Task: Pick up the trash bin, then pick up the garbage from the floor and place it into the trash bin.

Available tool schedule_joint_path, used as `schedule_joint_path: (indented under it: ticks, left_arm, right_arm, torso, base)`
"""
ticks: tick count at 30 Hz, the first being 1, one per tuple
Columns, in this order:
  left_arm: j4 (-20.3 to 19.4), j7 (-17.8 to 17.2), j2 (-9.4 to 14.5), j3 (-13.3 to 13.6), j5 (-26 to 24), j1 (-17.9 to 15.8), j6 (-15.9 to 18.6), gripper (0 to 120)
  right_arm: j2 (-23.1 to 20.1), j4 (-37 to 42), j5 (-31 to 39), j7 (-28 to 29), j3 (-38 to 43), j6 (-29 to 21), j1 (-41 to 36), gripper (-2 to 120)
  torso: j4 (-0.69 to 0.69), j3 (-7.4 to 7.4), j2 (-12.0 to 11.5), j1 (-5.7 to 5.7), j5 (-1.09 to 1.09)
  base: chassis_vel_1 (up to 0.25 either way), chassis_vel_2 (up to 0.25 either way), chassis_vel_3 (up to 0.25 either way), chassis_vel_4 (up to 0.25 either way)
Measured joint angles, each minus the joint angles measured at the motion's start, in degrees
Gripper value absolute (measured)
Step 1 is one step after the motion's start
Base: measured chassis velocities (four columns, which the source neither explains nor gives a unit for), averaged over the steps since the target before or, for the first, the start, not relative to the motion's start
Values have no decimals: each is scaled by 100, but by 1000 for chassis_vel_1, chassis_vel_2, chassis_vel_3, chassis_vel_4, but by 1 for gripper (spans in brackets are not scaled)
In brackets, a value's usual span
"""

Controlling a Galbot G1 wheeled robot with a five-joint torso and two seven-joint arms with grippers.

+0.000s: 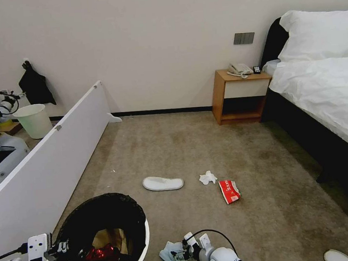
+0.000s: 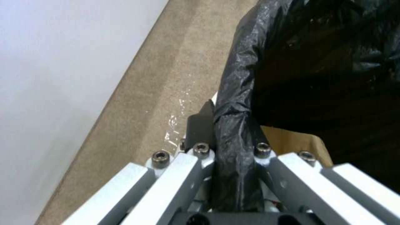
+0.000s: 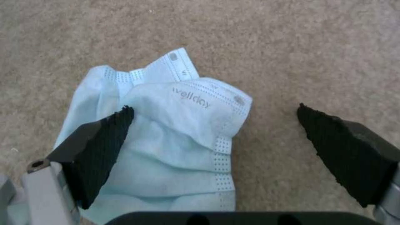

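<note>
Right pincer (image 3: 212, 122) spread over face mask.

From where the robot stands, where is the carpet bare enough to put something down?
Widest bare patch: between the white partition, nightstand and bed. Crowded nearer: slipper, tissue, red-white packet. The right claw hangs open over the light-blue face mask; the left claw clamps the trash bin rim.

Hotel-style bedroom: white-linened bed (image 1: 323, 90) at right, wooden nightstand (image 1: 241, 97) carrying a telephone (image 1: 239, 69) against the far wall, beige carpet (image 1: 224, 150), disposable slipper (image 1: 163, 183) on the floor.
</note>
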Motion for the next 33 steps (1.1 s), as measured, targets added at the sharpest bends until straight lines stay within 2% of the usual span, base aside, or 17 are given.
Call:
schedule_joint_path:
  ticks: [7, 22, 27, 29, 30, 32, 33]
  left_arm:
    - [-1, -3, 1, -15, 5, 22, 2, 3]
    - [-37, -3, -10, -39, 9, 34, 5, 3]
    - [-47, -4, -11, -41, 7, 35, 7, 3]
    - [-51, -4, -14, -40, 6, 34, 8, 3]
    - [-51, -4, -14, -40, 6, 34, 8, 3]
    - [-54, -5, -14, -40, 6, 33, 8, 3]
    - [-54, -5, -14, -40, 6, 33, 8, 3]
  right_arm:
    - [175, -229, -128, -109, 15, 110, 127, 100]
    - [183, -227, -136, -242, -115, 174, 144, 100]
    - [155, -203, -43, -256, -120, 139, 82, 91]
    - [122, -193, -14, -268, -99, 139, 30, 77]
    - [122, -193, -14, -268, -99, 139, 30, 77]
    - [101, -189, -6, -272, -84, 143, 17, 67]
    - [101, -189, -6, -272, -84, 143, 17, 67]
  torso:
    - [1, 0, 0, 0, 0]
    - [1, 0, 0, 0, 1]
    - [0, 0, 0, 0, 0]
    - [-2, 0, 0, 0, 0]
    - [-2, 0, 0, 0, 0]
    - [-2, -1, 1, 0, -1]
    - [-2, -1, 1, 0, -1]
  base:
    - [0, 0, 0, 0]
    - [0, 0, 0, 0]
    - [0, 0, 0, 0]
    - [0, 0, 0, 0]
    - [0, 0, 0, 0]
    - [0, 0, 0, 0]
    - [0, 0, 0, 0]
